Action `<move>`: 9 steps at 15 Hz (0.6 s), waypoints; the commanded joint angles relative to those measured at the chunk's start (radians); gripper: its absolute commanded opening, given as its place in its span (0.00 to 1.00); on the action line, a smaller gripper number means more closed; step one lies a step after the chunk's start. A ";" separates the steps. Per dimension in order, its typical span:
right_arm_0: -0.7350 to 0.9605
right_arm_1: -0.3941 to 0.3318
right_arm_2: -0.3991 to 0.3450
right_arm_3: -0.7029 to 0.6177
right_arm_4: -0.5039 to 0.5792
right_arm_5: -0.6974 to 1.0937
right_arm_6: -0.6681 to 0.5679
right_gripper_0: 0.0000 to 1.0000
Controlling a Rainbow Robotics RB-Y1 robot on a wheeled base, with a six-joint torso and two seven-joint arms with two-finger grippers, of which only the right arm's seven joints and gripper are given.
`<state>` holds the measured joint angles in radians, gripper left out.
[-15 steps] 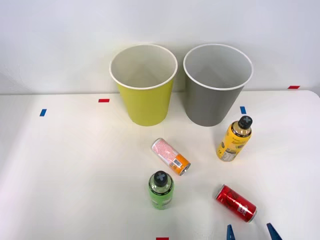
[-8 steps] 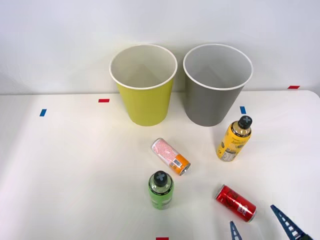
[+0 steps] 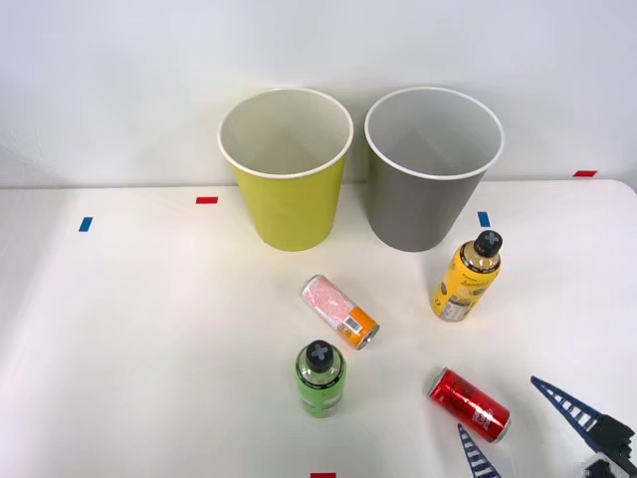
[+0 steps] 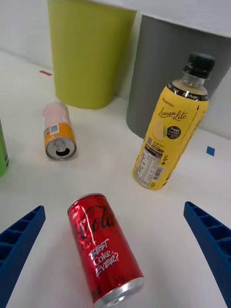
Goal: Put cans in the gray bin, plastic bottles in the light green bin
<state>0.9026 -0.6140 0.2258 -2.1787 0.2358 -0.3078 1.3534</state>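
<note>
A red can (image 3: 469, 403) (image 4: 104, 246) lies on its side at the table's front right. My right gripper (image 3: 506, 416) (image 4: 115, 257) is open just in front of it, blue fingers spread to either side. A pink-white can with an orange band (image 3: 340, 311) (image 4: 58, 131) lies near the middle. The yellow-orange bottle (image 3: 466, 278) (image 4: 170, 131) stands upright before the gray bin (image 3: 431, 169) (image 4: 168, 72). A green bottle (image 3: 319, 377) stands at front centre. The light green bin (image 3: 288, 167) (image 4: 86, 50) stands left of the gray one.
Red and blue tape marks (image 3: 206, 200) dot the white table (image 3: 149, 329). A white wall rises behind the bins. The table's top runs on around the gripper.
My right gripper has risen into the front view from the bottom edge, moving up towards the red can, with its fingers still wide open. The cans and bottles have not moved.
</note>
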 commanded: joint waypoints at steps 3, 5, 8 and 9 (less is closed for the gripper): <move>-0.059 -0.161 0.043 -0.208 -0.001 0.391 -0.003 1.00; -0.088 -0.204 0.061 -0.265 -0.010 0.527 -0.011 1.00; -0.163 -0.260 0.110 -0.314 -0.039 0.734 -0.028 1.00; -0.205 -0.277 0.132 -0.332 -0.047 0.816 -0.030 1.00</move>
<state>0.7519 -0.8615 0.3255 -2.4810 0.2035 0.4178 1.3308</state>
